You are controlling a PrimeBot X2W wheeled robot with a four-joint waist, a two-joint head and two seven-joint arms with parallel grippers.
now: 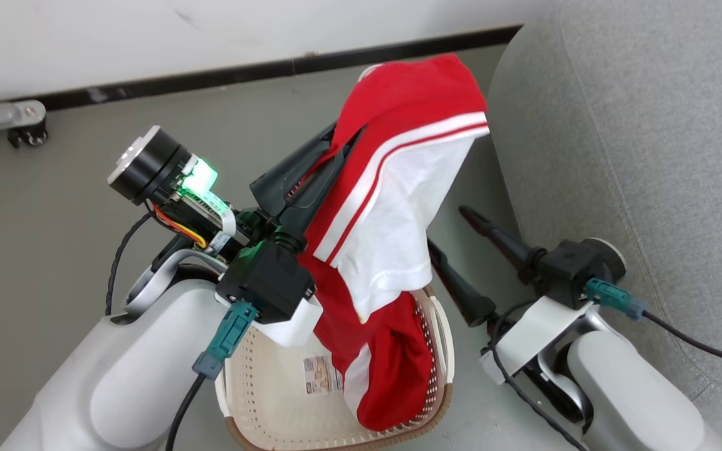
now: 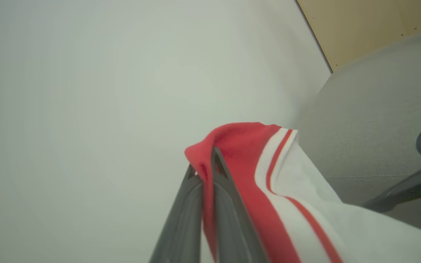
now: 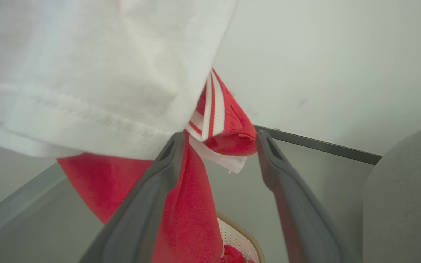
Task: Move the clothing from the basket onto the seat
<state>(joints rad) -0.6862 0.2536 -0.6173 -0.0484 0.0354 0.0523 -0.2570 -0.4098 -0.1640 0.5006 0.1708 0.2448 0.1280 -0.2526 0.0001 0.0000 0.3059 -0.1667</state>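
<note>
The big grey seat (image 1: 637, 125) filled 3 o'clock in the head view. The red and white clothing (image 1: 398, 188) hung in the middle, and its lower end reached down into the basket (image 1: 254, 376) at 6 o'clock. The clothing showed between the left gripper's tips there. Its own wrist view showed the left gripper (image 2: 203, 164) pinched tight on the red edge. The right gripper (image 3: 219, 135) stood spread wide and held nothing, with the clothing just past its fingers. A dark strip (image 1: 273, 69) ran under the wall (image 1: 148, 37).

A white wall (image 1: 148, 37) meets the grey floor (image 1: 73, 181) along a dark baseboard (image 1: 261, 69). At far left stands what may be a wheeled metal leg (image 1: 4, 116). A tan panel (image 2: 364, 25) adjoins the wall.
</note>
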